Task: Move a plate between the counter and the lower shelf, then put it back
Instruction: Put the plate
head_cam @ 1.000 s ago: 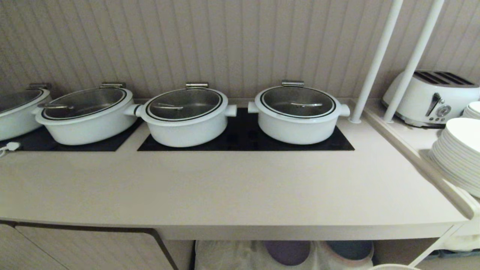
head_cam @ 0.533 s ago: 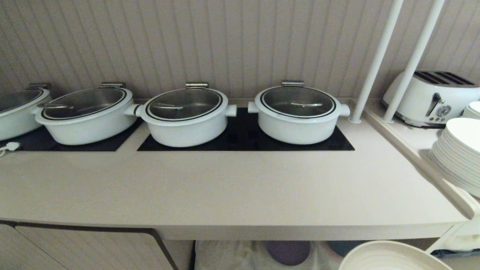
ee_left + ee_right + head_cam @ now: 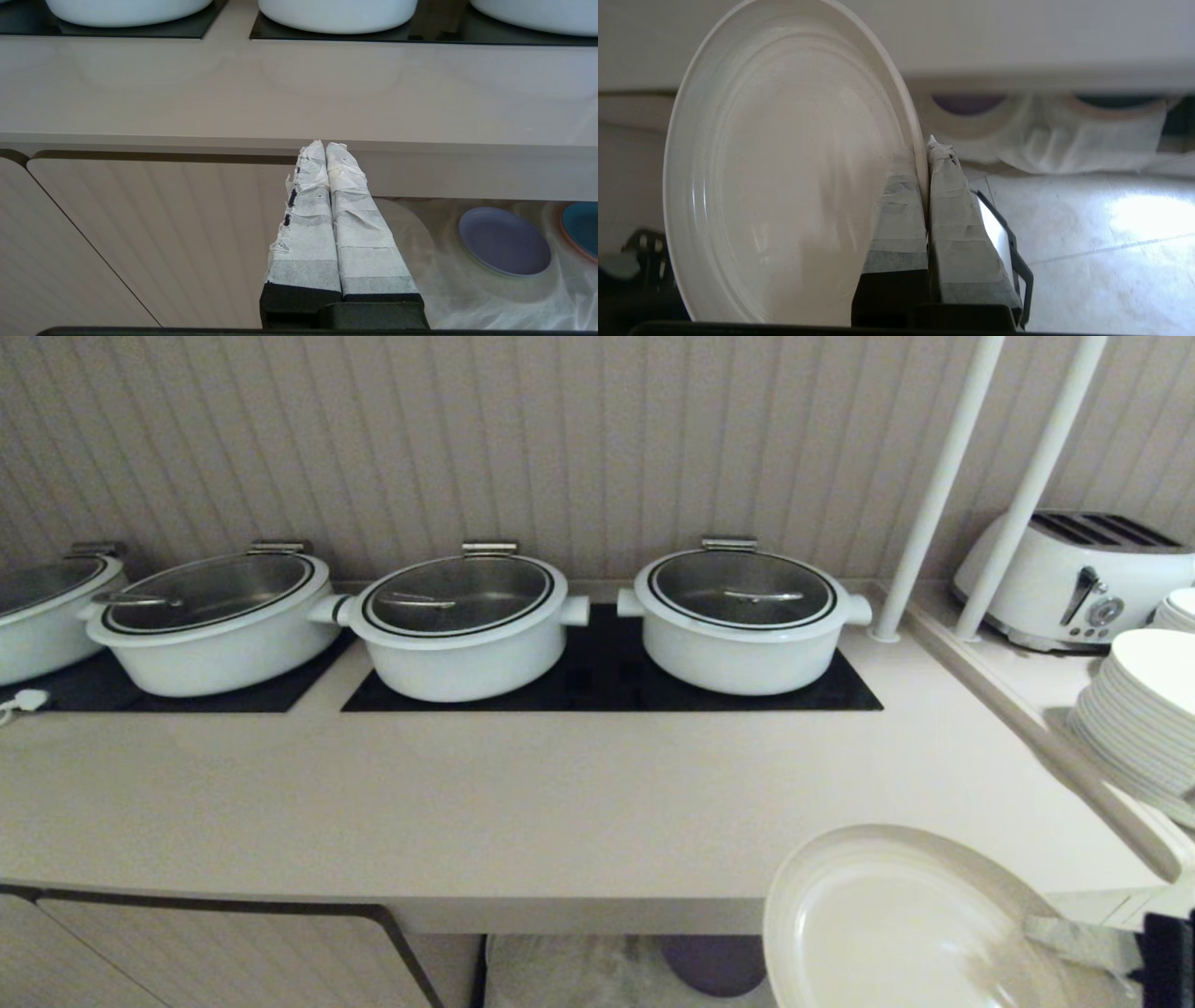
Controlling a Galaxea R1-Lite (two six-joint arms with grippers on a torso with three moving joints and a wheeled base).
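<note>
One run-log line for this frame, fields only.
phase: plate lift | right gripper: shut on plate rim | plate: airborne, overlapping counter front edge | left gripper: shut, empty, parked below counter edge

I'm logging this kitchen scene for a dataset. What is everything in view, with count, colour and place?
Round cream-beige dinner plate: one, held above the counter's front right corner.
Pale-beige counter: one, across the middle.
White lidded pots: four, on the black hob panels at the counter's back.
White toaster: one, on the right side ledge.
Stacked white plates: two stacks, right ledge.
White poles: two, right.
Purple plate: one, on the lower shelf's white cloth.
Blue plate: one, beside it.
Ribbed beige cabinet door: one, below left.
Left gripper: shut, empty, before the door.
Right gripper: shut on the plate's rim.
</note>
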